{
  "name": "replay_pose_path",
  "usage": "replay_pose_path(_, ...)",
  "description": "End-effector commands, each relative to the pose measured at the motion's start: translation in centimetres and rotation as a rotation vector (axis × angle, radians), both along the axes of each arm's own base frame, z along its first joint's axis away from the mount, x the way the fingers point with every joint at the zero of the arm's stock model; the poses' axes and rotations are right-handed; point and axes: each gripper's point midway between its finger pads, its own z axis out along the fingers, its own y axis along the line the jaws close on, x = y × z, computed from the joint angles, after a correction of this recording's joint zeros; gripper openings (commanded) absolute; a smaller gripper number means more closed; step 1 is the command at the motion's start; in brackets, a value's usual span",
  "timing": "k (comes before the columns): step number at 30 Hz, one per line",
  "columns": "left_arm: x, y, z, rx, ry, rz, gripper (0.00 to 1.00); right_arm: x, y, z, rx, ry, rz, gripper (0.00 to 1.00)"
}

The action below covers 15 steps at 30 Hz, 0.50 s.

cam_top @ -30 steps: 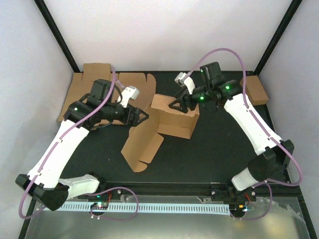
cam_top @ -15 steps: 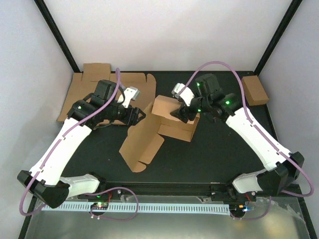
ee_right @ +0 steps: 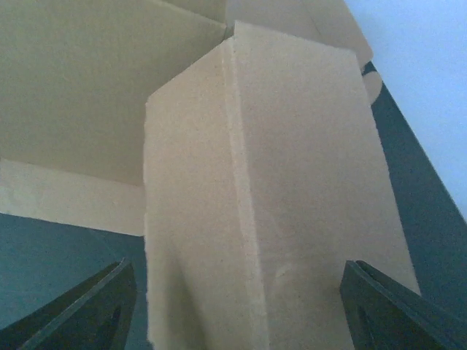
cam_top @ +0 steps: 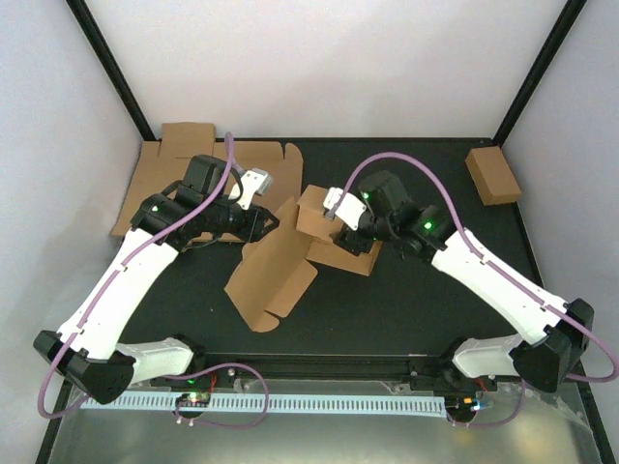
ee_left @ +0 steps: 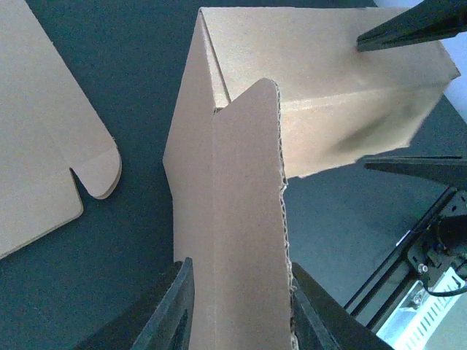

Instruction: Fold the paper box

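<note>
In the middle of the black surface (cam_top: 416, 290), the half-folded box (cam_top: 280, 275) is standing partly raised, with one long flap sloping toward the near edge. That flap is being closed on by the jaws of the left gripper (cam_top: 268, 223), a finger (ee_left: 171, 313) off each face. The upright wall is being straddled by the right gripper (cam_top: 340, 222), its jaws wide apart and clear of the cardboard. A flat blank (cam_top: 164, 179) is lying far left, a small carton (cam_top: 492, 175) far right.

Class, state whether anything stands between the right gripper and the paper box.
Nothing visible does: the right gripper is open, with its fingers on either side of a raised wall of the paper box.
</note>
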Motion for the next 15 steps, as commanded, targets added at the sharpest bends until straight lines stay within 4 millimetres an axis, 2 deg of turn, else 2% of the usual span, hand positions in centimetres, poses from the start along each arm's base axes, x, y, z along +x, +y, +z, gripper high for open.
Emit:
replay_pose_path(1,-0.1,-0.6,0.1,-0.020,0.005,-0.021,0.32,0.7,-1.1,-1.0,-0.088,-0.105,-0.068,0.80)
replay_pose_path(9,-0.1,-1.2,0.3,-0.041,0.011,-0.044,0.25,1.7,-2.0,0.1,-0.150,-0.300,-0.143,0.79)
replay_pose_path(15,-0.3,-1.6,0.3,-0.053,0.018,-0.065,0.20,2.0,-1.9,0.4,-0.212,-0.408,-0.154,0.78)
